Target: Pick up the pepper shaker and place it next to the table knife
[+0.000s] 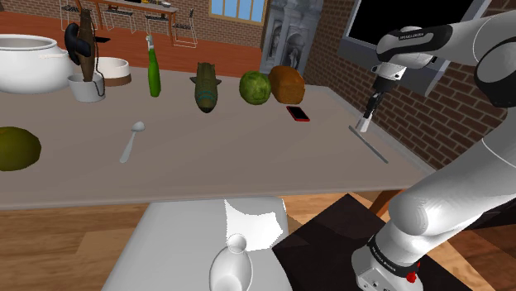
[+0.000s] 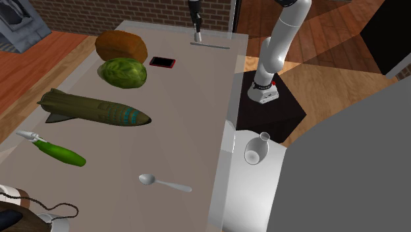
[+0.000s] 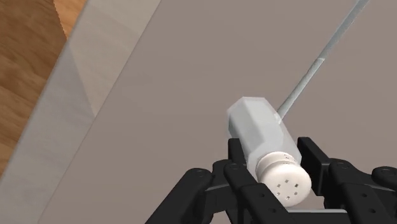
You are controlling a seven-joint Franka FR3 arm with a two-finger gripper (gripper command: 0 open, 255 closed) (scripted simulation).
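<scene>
The white arm [image 1: 463, 41] reaches over the far end of the grey surface [image 1: 248, 157], and its black jaws are clamped on the pepper shaker [image 3: 261, 130]. In the wrist view the two fingers [image 3: 238, 172] press in on either side of the shaker just below its cap. The shaker is drawn pale grey, with a faceted body and a round white cap pierced by small holes. The cap points back toward the hand and the base points down at the surface. The table knife [image 3: 318, 60] is a slim grey piece lying flat on the surface. One end of it runs in right beside the shaker's base and looks partly hidden behind it in the wrist view. In the shoulder view the shaker hangs nearly upright under the jaws, directly at the knife's farther end. Whether its base rests on the surface or sits just above it cannot be told. The knife lies close to the surface's edge, and beyond that edge the wrist view shows a wooden floor [image 3: 32, 63]. A red-edged phone [image 1: 298, 113] lies near the knife. A green melon [image 1: 255, 88] and a brown loaf [image 1: 286, 83] sit a little further along the surface, well apart from the shaker.
</scene>
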